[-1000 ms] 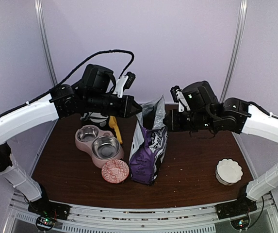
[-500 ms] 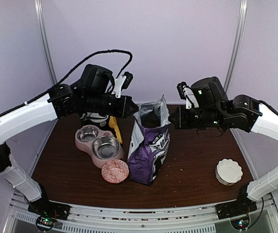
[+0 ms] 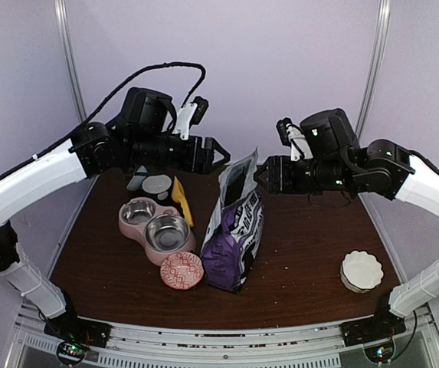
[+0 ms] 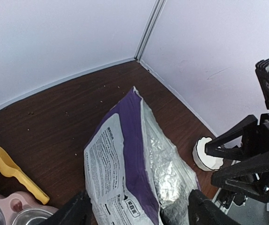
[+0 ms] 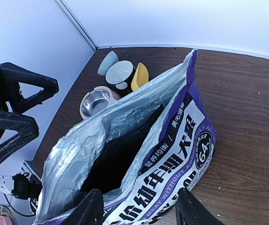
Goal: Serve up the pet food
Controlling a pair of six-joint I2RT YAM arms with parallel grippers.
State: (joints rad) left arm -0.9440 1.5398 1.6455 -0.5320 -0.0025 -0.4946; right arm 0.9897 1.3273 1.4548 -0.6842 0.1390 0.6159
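Bag (image 3: 234,238) stands open between left pincer (image 3: 219,156) and right pincer (image 3: 262,173), both spread, empty; kibble presumably inside, unseen; gripping the bag's rim likely next.

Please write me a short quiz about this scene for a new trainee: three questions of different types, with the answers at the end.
1. True or false: the purple bag stands upright with its top open.
2. Where does the yellow scoop lie?
A) inside the bag
B) on the table, beside the pink feeder
C) in a white bowl
3. Short answer: are the left gripper and the right gripper open or shut, and does either one clamp the bag?

Key
1. True.
2. B.
3. Both are open; neither clamps the bag.
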